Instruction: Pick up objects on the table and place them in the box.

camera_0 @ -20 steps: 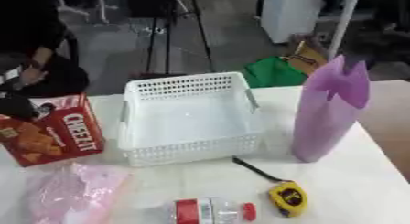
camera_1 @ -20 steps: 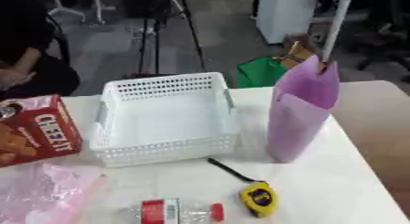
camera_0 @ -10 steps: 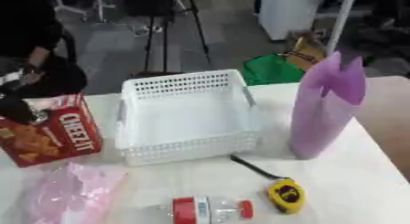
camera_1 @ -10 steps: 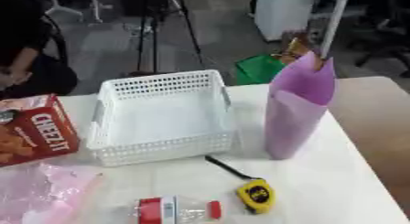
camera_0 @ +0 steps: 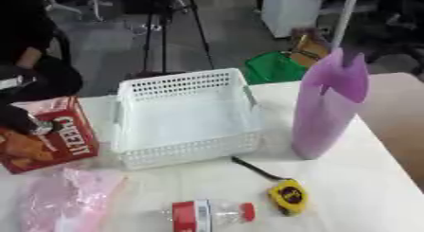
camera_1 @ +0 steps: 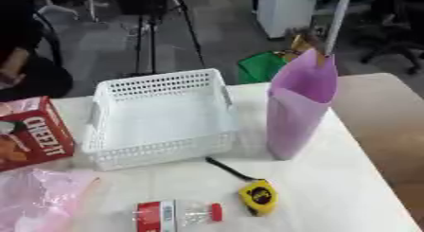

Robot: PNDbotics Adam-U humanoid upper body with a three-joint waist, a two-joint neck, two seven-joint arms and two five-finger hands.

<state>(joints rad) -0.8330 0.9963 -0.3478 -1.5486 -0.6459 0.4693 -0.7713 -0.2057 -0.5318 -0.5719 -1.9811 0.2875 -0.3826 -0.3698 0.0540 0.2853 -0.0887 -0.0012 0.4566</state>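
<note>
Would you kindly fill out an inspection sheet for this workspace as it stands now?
Surface: white table, its far right part tan.
Job's things: white basket, nothing seen inside; red cracker box to its left; pink bag near the front left; small bottle lying on its side; yellow tape measure.
Clutter: tall purple pouch, upright, right of the basket.
Hands: gripper partly seen at the left edge, by the cracker box.
Cables: black strap trailing from the tape measure.
Surroundings: tripod, green bag on the floor.

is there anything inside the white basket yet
No, the white basket shows only its bare floor; the yellow tape measure lies on the table.
</note>
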